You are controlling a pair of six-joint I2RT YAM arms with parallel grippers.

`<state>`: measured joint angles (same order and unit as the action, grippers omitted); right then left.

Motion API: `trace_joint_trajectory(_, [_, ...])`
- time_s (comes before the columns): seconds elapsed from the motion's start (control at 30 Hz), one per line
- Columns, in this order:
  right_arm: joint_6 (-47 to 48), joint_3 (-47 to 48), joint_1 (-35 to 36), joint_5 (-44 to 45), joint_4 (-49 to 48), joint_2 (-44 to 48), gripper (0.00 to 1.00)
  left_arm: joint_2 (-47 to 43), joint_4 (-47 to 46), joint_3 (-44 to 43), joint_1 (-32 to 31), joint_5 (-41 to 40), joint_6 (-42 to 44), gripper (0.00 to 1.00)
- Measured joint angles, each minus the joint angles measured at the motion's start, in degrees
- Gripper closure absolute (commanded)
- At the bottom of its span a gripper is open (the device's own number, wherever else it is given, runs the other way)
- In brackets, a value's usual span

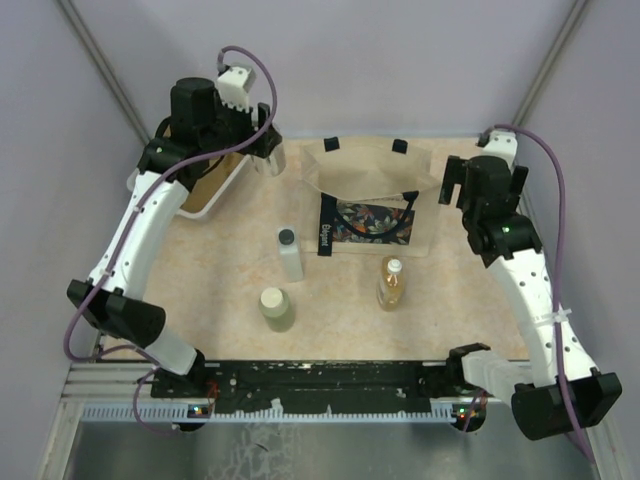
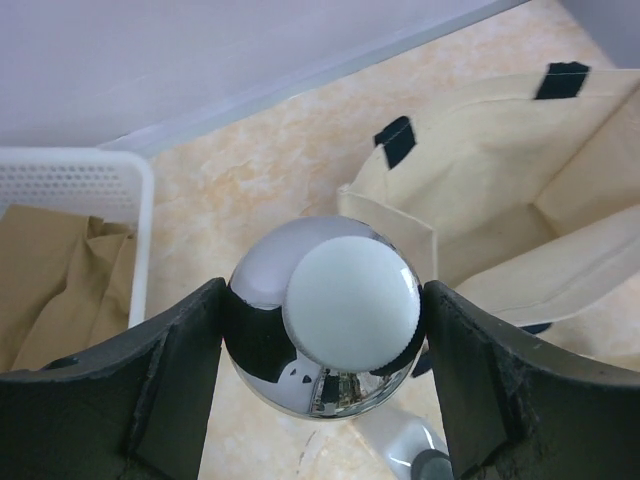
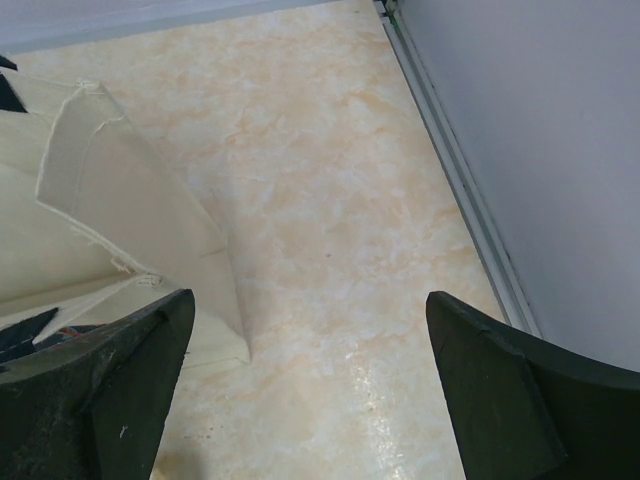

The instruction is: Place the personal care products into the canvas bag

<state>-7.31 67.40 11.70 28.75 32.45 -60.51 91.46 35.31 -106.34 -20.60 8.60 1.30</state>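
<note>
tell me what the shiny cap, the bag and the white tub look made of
Silver cap: mirror-bright, reflecting its surroundings, so polished metal or chromed plastic; can't tell which. Canvas bag: matte woven cloth, with loose threads fraying at its edge. White tub: likely moulded plastic, its rim band pierced with rows of small holes.

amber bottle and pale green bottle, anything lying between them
No, top view shows only bare table between amber bottle and pale green bottle.
</note>
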Motion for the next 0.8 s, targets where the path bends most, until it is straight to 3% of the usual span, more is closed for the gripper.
trace_joint_trajectory(0.37, [-1.16,-0.02,0.00,0.00,0.02,-0.04,0.01,-1.20,-1.05,-1.55,-0.96,12.85,-1.51,1.00])
trace_joint_trajectory(0.8, [-2.27,-0.28,0.00,-0.17,0.22,-0.04,0.01,0.11,-11.30,-2.47,-5.79,23.17,-4.50,1.00])
